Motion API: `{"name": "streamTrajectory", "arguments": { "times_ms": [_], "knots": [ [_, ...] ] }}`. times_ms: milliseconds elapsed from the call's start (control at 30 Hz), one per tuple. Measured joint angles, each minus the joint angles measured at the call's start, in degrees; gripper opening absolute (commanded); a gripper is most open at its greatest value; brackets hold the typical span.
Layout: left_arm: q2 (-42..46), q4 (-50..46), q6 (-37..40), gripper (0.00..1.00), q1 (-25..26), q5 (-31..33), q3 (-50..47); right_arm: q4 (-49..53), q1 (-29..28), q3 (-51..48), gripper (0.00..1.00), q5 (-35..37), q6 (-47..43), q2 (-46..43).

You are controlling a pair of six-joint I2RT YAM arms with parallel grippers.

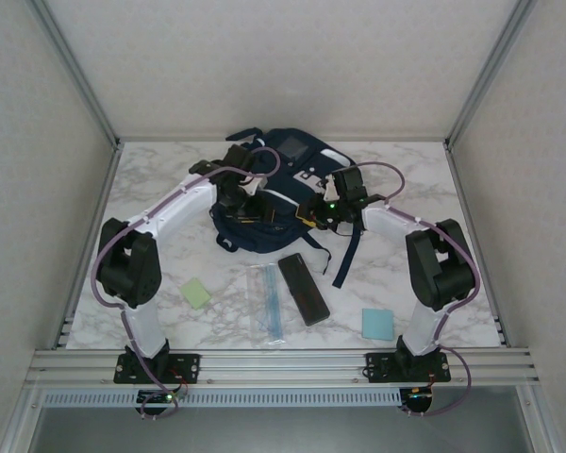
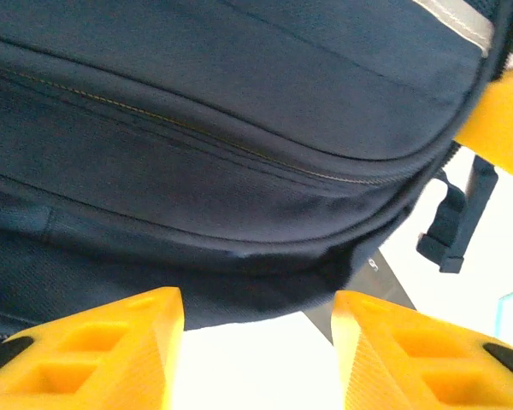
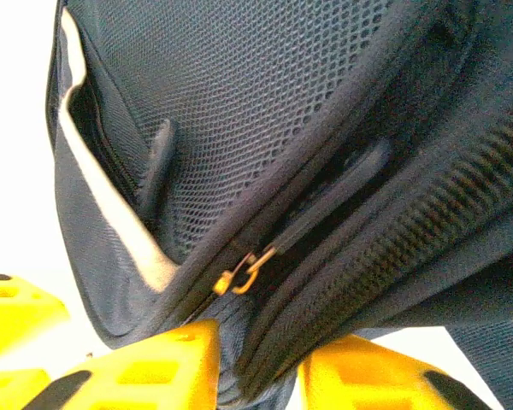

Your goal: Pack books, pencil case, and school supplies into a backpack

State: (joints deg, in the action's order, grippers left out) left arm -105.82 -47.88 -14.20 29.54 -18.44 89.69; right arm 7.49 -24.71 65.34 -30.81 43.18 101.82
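The navy backpack [image 1: 281,151] lies toward 12 o'clock on the marble table [image 1: 424,189], with both arms bent over it. The left gripper [image 2: 256,299] hangs spread at its edge. The right gripper [image 3: 261,342] straddles a fold by the zip pull [image 3: 244,275]; a pinch cannot be confirmed. At the backpack's 6 o'clock lie the pencil case [image 1: 303,289] and ruler [image 1: 267,302], with the green pad [image 1: 195,293] at 7 and the blue pad [image 1: 377,324] at 5.

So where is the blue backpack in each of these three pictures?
Top external: backpack at the far middle of the table.
Left wrist: backpack, navy fabric across the top.
Right wrist: backpack, mesh side, centre and right.
Shared landmark: its white stripe.
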Motion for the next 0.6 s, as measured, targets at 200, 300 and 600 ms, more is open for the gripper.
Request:
{"name": "streamTrajectory", "arguments": {
  "times_ms": [200,300,600],
  "knots": [
    [-0.02,4.81,-3.76,0.44,-0.07,1.05,-4.83,2.99,-0.37,-0.26,0.48,1.2,2.16,-6.75],
    [0.0,7.45,-5.51,0.41,-0.07,1.18,-7.48,2.08,-1.29,-0.42,0.49,1.27,4.26,-8.33],
    [0.11,14.38,-8.9,0.39,-0.07,0.9,-12.83,-7.67,-5.16,-6.47,0.58,2.89,11.41,-4.28]
  ]
}}
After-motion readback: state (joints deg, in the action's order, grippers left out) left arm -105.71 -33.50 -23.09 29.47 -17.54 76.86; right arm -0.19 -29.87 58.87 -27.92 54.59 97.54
